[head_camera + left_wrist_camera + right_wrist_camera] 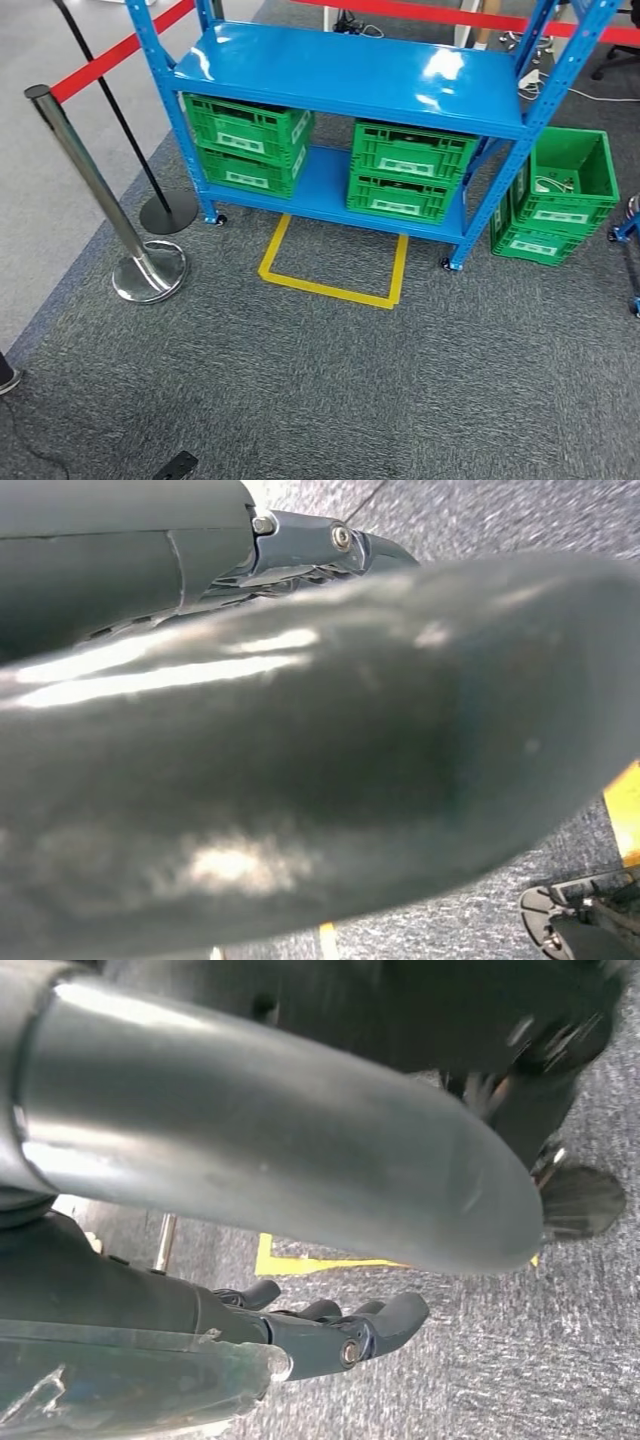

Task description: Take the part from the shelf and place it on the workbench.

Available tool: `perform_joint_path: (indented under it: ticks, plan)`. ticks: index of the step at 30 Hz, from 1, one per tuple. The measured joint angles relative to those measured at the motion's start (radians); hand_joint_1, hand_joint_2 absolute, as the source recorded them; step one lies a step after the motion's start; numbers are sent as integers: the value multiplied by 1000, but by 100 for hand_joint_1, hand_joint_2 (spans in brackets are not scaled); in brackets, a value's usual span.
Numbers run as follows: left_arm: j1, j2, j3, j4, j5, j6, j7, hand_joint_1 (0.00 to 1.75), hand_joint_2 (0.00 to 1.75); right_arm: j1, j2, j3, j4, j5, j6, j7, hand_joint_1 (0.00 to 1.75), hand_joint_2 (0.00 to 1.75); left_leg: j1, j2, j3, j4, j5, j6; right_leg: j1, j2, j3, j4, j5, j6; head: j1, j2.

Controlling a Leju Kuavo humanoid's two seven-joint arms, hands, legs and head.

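Head view shows a blue shelf [355,75] on grey carpet, with four green crates [245,145] stacked in pairs on its lower level — the part itself I cannot make out, so where it lies is unclear. In the right wrist view the right hand [332,1330] hangs above the carpet, fingers loosely apart and holding nothing. In the left wrist view the left hand [317,550] is mostly hidden — its state cannot be told.

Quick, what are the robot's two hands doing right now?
Left hand: cannot be told, mostly hidden.
Right hand: holds nothing, fingers stretched out, open.
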Motion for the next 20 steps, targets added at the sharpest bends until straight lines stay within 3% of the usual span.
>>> perform_joint_path:
  ticks: [2, 4, 6, 8, 10, 11, 12, 13, 15, 16, 18, 20]
  plan:
    - [0, 0, 0, 0, -4, -1, 0, 0, 0, -4, 0, -3, 0, -9, -1, 3, 0, 0, -5, 14, 4, 1, -4, -11, 5, -20, 41, -74, 18, -11, -3, 0]
    - [0, 1, -1, 0, -8, -2, 0, 0, 0, -4, 0, -8, 1, -13, 0, 4, 0, 0, -6, 28, 8, -1, -4, -22, 7, -5, 43, -81, 19, -24, -6, 0]
    - [-1, 0, -2, 0, -11, -2, 0, 0, 0, -1, 0, -11, 1, -15, 0, 6, 0, 0, -3, 17, 6, 11, -18, -34, 4, 12, 44, -86, 24, -37, -8, 0]
    - [0, -1, -4, 0, -12, -2, 0, 0, 0, -3, 0, -14, 1, -21, -1, 7, 0, 0, 0, -20, -29, 90, -67, -42, -1, 29, 46, -91, 29, -46, -10, 0]
    - [6, -1, -4, 0, -10, -3, 0, 0, 0, -5, 0, -19, 1, -30, 0, 8, 0, 0, 1, -43, -95, 224, -126, -46, -2, 48, 46, -91, 29, -50, -11, 0]
    - [8, 0, -4, 0, -10, -4, 0, 0, 0, -5, 0, -22, 1, -33, 1, 9, 0, 0, 1, -47, -121, 271, -137, -46, -2, 59, 46, -91, 29, -50, -11, 0]
    - [10, 0, -4, 0, -10, -5, 0, 0, 0, -3, 0, -24, 1, -35, 1, 10, 0, 0, 1, -48, -132, 284, -128, -46, -2, 69, 46, -91, 28, -50, -11, 0]
    - [11, 0, -4, 0, -11, -6, -1, 0, 0, -2, 0, -26, 1, -36, 1, 11, 0, 0, 2, -50, -124, 259, -101, -45, -3, 78, 47, -91, 28, -50, -11, 0]
    - [9, 0, -4, 0, -15, -5, -2, 0, 0, -2, 1, -29, 1, -36, 1, 12, 0, 0, 5, -65, -69, 134, -25, -44, -4, 95, 49, -90, 28, -45, -12, 0]
    - [8, -1, -4, 0, -17, -4, -3, 0, 0, -2, 1, -29, 1, -36, 1, 13, 0, 0, 8, -76, -41, 70, -3, -42, -2, 103, 47, -88, 27, -40, -13, 0]
    - [7, -3, -4, 0, -18, -1, -3, 0, 0, -3, 1, -31, 1, -37, 0, 13, 0, 0, 10, -93, -13, 6, 8, -36, 0, 114, 43, -87, 27, -27, -14, 0]
    - [7, -6, -4, 0, -18, 1, -3, 0, 0, -2, 1, -33, 1, -37, 0, 13, 0, 0, 8, -90, -13, 2, 7, -27, -1, 119, 39, -90, 30, -18, -14, 0]
